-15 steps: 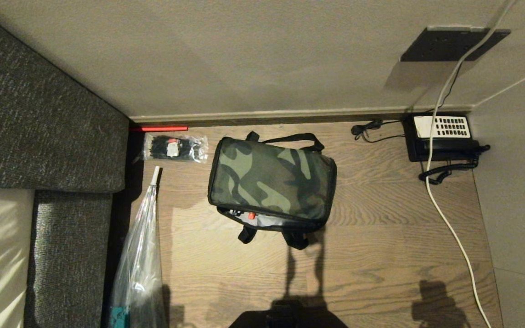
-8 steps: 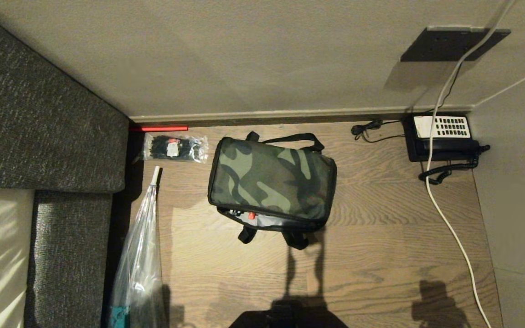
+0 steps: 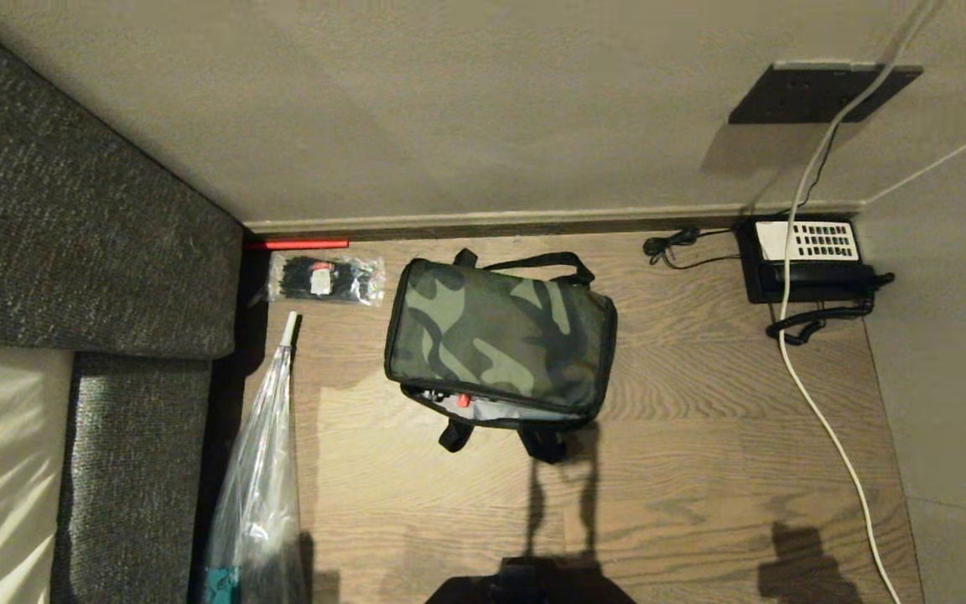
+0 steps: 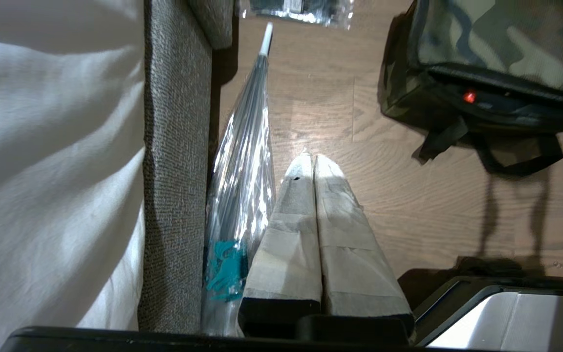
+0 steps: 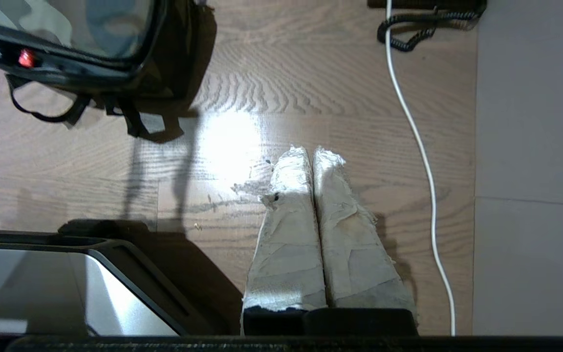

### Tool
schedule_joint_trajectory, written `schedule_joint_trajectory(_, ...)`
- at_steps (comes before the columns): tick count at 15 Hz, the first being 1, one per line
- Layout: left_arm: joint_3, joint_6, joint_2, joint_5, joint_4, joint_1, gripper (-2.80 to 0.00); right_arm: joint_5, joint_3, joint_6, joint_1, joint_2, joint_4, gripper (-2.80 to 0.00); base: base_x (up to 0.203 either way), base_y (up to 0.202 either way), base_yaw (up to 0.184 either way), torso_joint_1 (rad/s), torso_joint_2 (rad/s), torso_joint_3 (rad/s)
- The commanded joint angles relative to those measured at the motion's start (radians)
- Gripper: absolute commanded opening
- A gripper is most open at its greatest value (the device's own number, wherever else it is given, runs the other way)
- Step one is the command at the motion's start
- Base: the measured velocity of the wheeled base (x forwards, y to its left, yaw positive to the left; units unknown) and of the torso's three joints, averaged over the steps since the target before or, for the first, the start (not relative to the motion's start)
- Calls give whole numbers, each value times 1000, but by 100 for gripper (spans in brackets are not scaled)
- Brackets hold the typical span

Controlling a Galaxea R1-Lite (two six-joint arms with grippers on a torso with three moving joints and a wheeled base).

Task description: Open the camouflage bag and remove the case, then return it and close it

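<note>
The camouflage bag sits on the wooden floor near the back wall, lid down, black strap handles at its near and far sides and a small red tab at its near edge. It also shows in the left wrist view as the camouflage bag and in the right wrist view as the camouflage bag. The case is out of view. My left gripper hangs shut and empty over bare floor, short of the bag. My right gripper is shut and empty too, over the floor on the bag's other side.
A grey sofa with a white cushion fills the left. A clear-wrapped umbrella leans beside it. A packet of black ties lies by the wall. A black telephone with a white cable stands at the back right.
The whole head view has shifted slightly downward, so the camera moved. The bag and both grippers have not moved.
</note>
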Motion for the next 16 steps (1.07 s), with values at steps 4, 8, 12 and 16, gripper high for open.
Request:
schedule_joint_trajectory(4,3,-2,-1,2,0,-1,-280,1,0,-1,0,-2,0,-280,0,0,0,3,5,196)
schedule_joint_trajectory(8,3,-2,-2,2,-1,-1,-280,1,0,-1,0,0,0,-280,0,0,0,1,4,199)
schedule_joint_trajectory(12,3,-2,-2,2,-1,-1,-280,1,0,-1,0,-1,0,-280,0,0,0,2,5,207)
schedule_joint_trajectory(16,3,-2,-2,2,-1,-1,-280,1,0,-1,0,-2,0,-280,0,0,0,3,1,196)
